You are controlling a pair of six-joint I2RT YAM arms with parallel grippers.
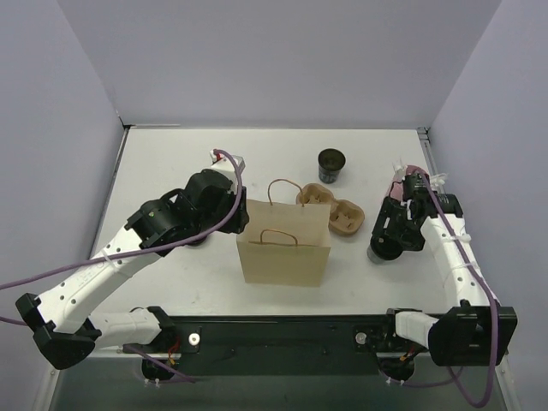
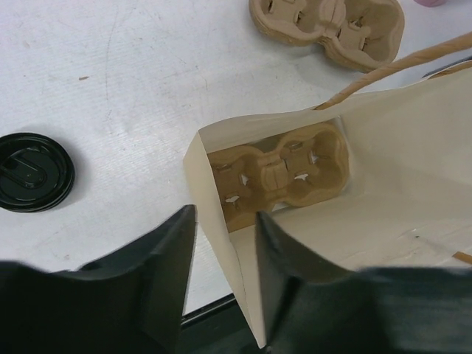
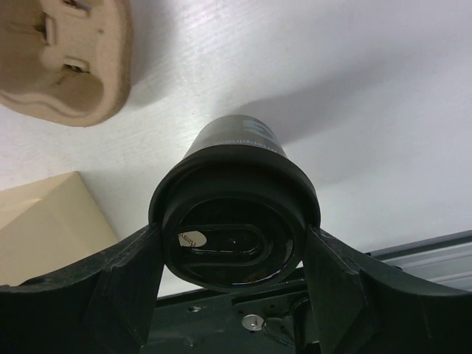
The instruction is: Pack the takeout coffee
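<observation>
White table, lilac walls: bag standing open, one coffee in hand.
From above, the table [image 1: 171, 171] has a paper bag [image 1: 283, 250] standing mid-front, a spare cup tray [image 1: 332, 205] just behind it, an open cup [image 1: 331, 164] farther back, and the lidded cup [image 1: 383, 247] to the right. Only the left wrist view looks into the bag: a second tray [image 2: 276, 177] lies on its floor, the left gripper [image 2: 226, 214] is part open astride the bag's left wall, and a black lid [image 2: 31, 171] sits on the table nearby. The right wrist view shows the right gripper [image 3: 232, 232] clamped on the lidded cup's lid. It likely sloshes and the lid may pop; the body below seems the safer hold.
</observation>
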